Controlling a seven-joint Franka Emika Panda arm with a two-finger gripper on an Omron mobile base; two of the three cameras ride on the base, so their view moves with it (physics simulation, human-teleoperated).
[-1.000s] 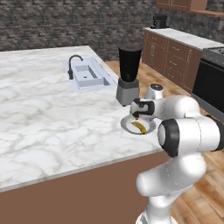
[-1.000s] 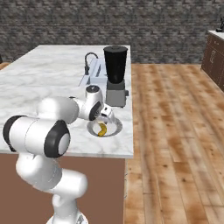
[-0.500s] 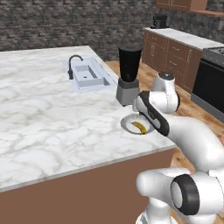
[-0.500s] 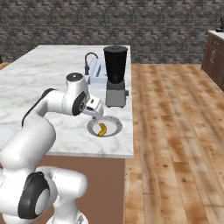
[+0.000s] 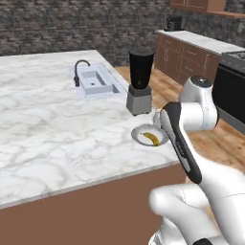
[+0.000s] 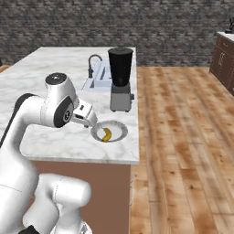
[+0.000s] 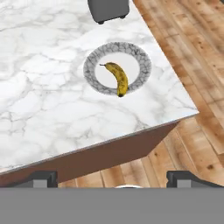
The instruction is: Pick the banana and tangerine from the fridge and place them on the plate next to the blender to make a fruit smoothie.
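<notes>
The banana [image 7: 119,78] lies curved on the round plate [image 7: 89,70], which sits near the corner of the marble island. The same banana [image 5: 152,139] [image 6: 106,135] and plate [image 5: 136,136] [image 6: 119,127] lie just in front of the blender [image 5: 140,81] [image 6: 120,80], whose grey base [image 7: 109,9] stands beyond the plate. My gripper [image 7: 113,178] [image 6: 89,122] hovers above and back from the plate, open wide, with nothing between its fingers. The tangerine and the fridge are out of view.
A sink with a black faucet [image 5: 98,81] [image 6: 98,75] is set in the island behind the blender. The island's edge and corner [image 7: 192,113] run close past the plate, with wooden floor [image 6: 183,137] beyond. Brown cabinets and a stove [image 5: 229,91] stand at the right.
The gripper has risen and pulled back from the plate while the arm swung round. The banana stays on the plate.
</notes>
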